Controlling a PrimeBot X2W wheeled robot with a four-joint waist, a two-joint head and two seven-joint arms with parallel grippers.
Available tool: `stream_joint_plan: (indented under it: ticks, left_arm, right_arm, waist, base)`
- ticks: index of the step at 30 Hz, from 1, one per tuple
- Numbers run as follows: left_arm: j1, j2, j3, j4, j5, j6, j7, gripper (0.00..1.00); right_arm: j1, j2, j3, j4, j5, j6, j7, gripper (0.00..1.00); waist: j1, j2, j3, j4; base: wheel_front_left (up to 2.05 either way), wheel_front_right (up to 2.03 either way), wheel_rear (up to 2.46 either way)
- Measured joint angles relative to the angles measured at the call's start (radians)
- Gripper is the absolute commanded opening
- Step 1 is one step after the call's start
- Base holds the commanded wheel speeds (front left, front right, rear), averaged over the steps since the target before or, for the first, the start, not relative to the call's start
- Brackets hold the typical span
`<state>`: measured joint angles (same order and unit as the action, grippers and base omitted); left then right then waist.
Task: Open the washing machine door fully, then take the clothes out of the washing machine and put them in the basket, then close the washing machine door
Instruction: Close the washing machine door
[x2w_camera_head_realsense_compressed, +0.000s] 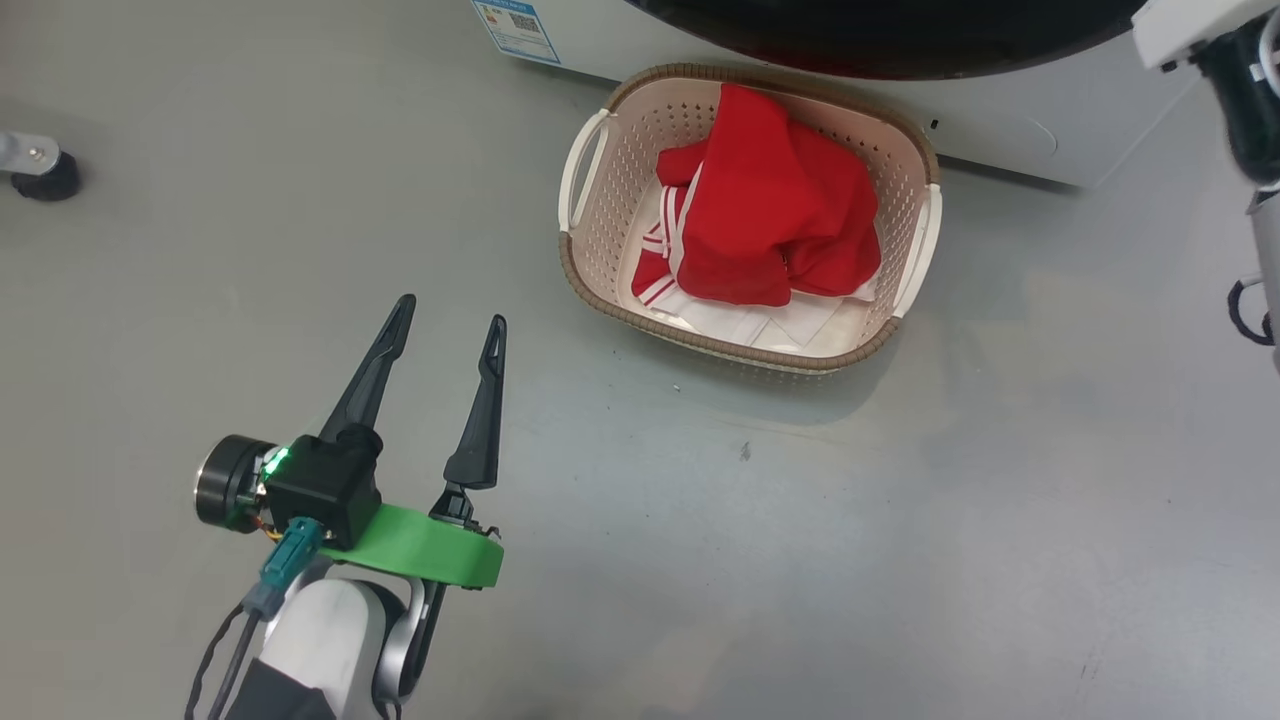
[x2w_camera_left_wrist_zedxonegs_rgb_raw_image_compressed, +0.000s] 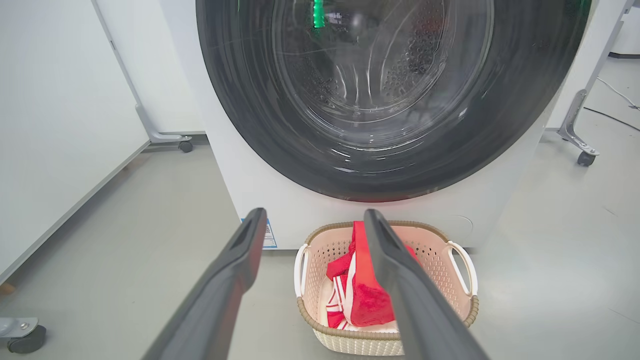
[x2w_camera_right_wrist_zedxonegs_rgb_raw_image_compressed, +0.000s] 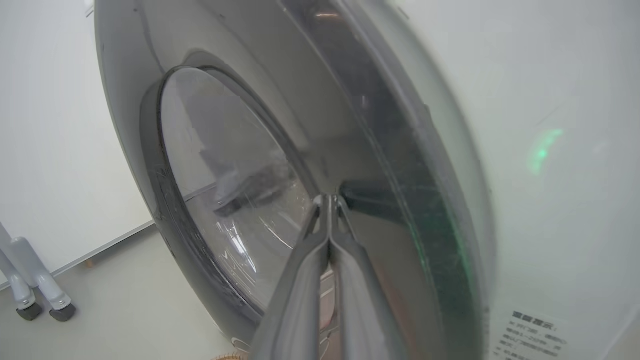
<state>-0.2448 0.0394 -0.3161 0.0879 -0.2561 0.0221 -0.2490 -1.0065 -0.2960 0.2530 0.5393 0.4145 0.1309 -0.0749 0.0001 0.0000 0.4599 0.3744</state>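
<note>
Soft red clothes in perforated cream basket; left gripper agape; right gripper tight together.

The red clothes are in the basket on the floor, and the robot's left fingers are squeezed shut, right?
Not quite. The clothes are in the basket on the floor, but the left fingers are spread wide apart, not squeezed shut. The head view shows the gap between them.
</note>
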Motion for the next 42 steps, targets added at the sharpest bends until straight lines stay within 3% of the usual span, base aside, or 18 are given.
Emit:
stream_joint_plan:
  ticks: [12,24,36,37,38,39,40,41,42]
  left_arm:
    - [-0.028,-0.003,-0.008,0.016,-0.006,0.000,-0.003,1.00]
    - [-0.053,-0.006,-0.009,0.018,-0.006,0.001,-0.003,1.00]
    - [-0.054,-0.006,-0.004,0.030,0.003,0.003,-0.003,1.00]
    - [-0.054,-0.006,-0.003,0.033,0.003,0.003,-0.003,1.00]
    - [-0.054,-0.006,-0.001,0.034,0.003,0.003,-0.003,1.00]
    - [-0.054,-0.006,0.003,0.034,0.003,0.003,-0.003,1.00]
    - [-0.054,-0.006,0.010,0.034,0.003,0.004,-0.003,1.00]
    - [-0.054,-0.006,0.017,0.035,0.003,0.005,-0.003,1.00]
    - [-0.054,-0.006,0.022,0.035,0.003,0.005,-0.003,1.00]
  right_arm:
    - [-0.067,-0.019,-0.048,0.076,-0.002,-0.010,-0.059,0.00]
    - [-0.069,0.000,0.016,0.148,-0.012,-0.010,-0.100,0.00]
    - [0.065,0.050,0.036,0.182,0.020,-0.009,-0.154,0.00]
    - [0.078,0.053,0.034,0.183,0.025,-0.009,-0.160,0.04]
    - [0.091,0.058,0.034,0.183,0.027,-0.009,-0.161,0.30]
    - [0.103,0.064,0.035,0.184,0.027,-0.009,-0.162,0.41]
    - [0.115,0.070,0.038,0.185,0.027,-0.009,-0.165,0.81]
    - [0.127,0.076,0.039,0.188,0.027,-0.009,-0.166,1.00]
    - [0.140,0.081,0.038,0.189,0.027,-0.009,-0.168,1.00]
  waist:
    - [-0.0001,0.0000,0.020,0.012]
    - [-0.0001,0.0000,0.007,-0.007]
    - [-0.0001,0.0000,-0.042,-0.045]
    - [-0.0001,0.0000,-0.048,-0.050]
    - [-0.0001,0.0000,-0.053,-0.056]
    - [-0.0001,0.0000,-0.059,-0.062]
    - [-0.0001,0.0000,-0.064,-0.069]
    - [-0.0001,0.0000,-0.069,-0.076]
    - [-0.0001,0.0000,-0.074,-0.083]
  base:
    - [0.00,0.00,0.00]
    - [0.00,0.00,0.00]
    - [0.00,0.00,0.00]
    - [0.00,0.00,0.00]
    - [0.00,0.00,0.00]
    - [0.00,0.00,0.00]
    - [0.00,0.00,0.00]
    - [0.00,0.00,0.00]
    - [0.00,0.00,0.00]
